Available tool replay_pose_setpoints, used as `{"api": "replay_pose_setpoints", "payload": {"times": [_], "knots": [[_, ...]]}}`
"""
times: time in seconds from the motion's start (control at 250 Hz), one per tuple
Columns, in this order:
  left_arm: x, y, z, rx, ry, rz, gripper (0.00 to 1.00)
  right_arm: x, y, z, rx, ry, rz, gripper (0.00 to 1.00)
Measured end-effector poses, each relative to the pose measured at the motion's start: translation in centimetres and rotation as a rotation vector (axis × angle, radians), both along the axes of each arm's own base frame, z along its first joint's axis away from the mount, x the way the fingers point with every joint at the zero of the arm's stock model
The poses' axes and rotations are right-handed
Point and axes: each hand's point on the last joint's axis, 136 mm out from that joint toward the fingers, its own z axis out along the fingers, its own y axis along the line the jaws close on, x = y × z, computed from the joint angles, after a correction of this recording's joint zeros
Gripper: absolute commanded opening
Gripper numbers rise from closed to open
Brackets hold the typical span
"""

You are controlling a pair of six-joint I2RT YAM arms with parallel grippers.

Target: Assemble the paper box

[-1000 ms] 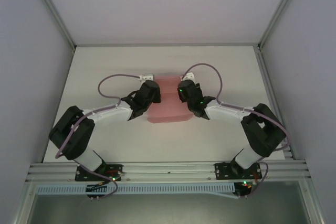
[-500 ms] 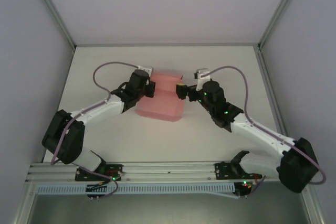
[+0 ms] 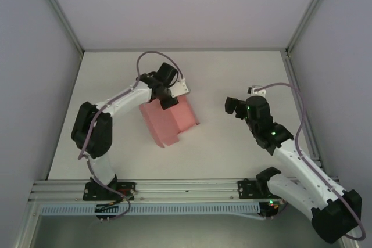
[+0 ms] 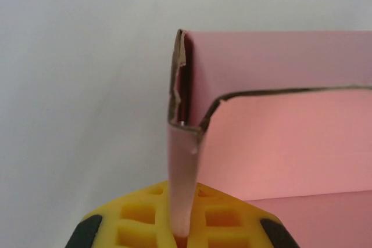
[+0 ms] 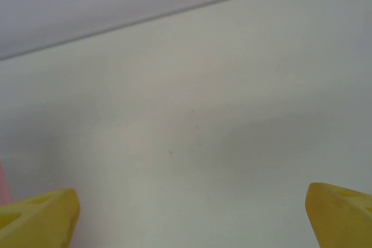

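The pink paper box lies partly folded left of the table's middle, one corner pointing toward the near edge. My left gripper sits at its far edge. In the left wrist view the left gripper is shut on a thin upright wall of the paper box, whose folded corner stands just beyond the yellow pads. My right gripper hangs open well to the right of the box, touching nothing. In the right wrist view the right gripper has its yellow fingertips wide apart over bare table.
The white table is walled by pale panels at left, right and back. An aluminium rail with both arm bases runs along the near edge. A purple cable loops above each wrist.
My right gripper opened, let go of the box and drew back to the right. The left wrist twisted almost on the spot, turning the box with it.
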Motion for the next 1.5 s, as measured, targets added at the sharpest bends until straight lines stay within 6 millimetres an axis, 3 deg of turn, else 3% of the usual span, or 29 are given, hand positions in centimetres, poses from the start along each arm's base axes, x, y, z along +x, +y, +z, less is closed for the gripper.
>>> {"api": "replay_pose_setpoints", "payload": {"times": [0.283,0.455,0.639,0.719,0.803,0.918,0.978,0.99,1.006,1.018,1.162,1.23,1.33,1.386,1.501], "knots": [[-2.2,-2.8,-3.3,0.322,-0.022,-0.297,0.00,-0.7,-0.2,-3.9,-0.046,0.148,0.015,1.00],[-1.3,-4.5,-6.2,0.436,-0.033,-0.356,0.03,-0.8,-0.8,-4.8,-0.052,0.187,0.005,1.00],[-0.7,-5.3,-7.6,0.460,-0.025,-0.365,0.47,-1.0,-1.1,-5.5,-0.044,0.208,0.001,1.00],[-0.6,-5.7,-7.3,0.438,-0.032,-0.358,0.56,-1.1,-1.1,-5.7,-0.041,0.215,0.005,1.00],[-0.6,-6.2,-6.7,0.406,-0.037,-0.361,0.59,-1.2,-1.0,-5.9,-0.036,0.222,0.012,1.00],[-1.0,-6.8,-4.5,0.336,-0.064,-0.366,0.64,-1.3,-0.5,-6.1,-0.025,0.228,0.037,1.00],[-1.3,-7.1,-2.7,0.287,-0.090,-0.368,0.73,-1.3,-0.2,-6.0,-0.018,0.226,0.059,1.00],[-1.3,-7.1,-2.2,0.272,-0.098,-0.361,0.77,-1.3,0.0,-6.0,-0.016,0.224,0.064,1.00],[-1.4,-7.2,-1.7,0.259,-0.108,-0.364,0.95,-1.3,0.1,-6.0,-0.014,0.224,0.074,1.00],[-1.4,-7.3,-1.1,0.243,-0.119,-0.357,0.99,-1.3,0.2,-6.0,-0.013,0.223,0.081,1.00],[-1.6,-7.8,5.6,0.010,-0.227,-0.267,1.00,-0.7,2.7,-6.0,0.005,0.210,0.222,1.00],[-1.1,-7.2,9.0,-0.132,-0.278,-0.163,1.00,-0.3,4.0,-6.5,0.005,0.218,0.289,1.00],[0.1,-4.3,13.5,-0.360,-0.331,0.064,1.00,0.5,5.9,-7.8,-0.021,0.256,0.382,1.00],[0.9,-1.3,15.4,-0.507,-0.337,0.245,1.00,1.2,7.4,-8.3,-0.047,0.274,0.439,1.00],[2.2,6.5,16.2,-0.733,-0.331,0.610,1.00,2.8,11.2,-8.7,-0.124,0.286,0.568,1.00]]}}
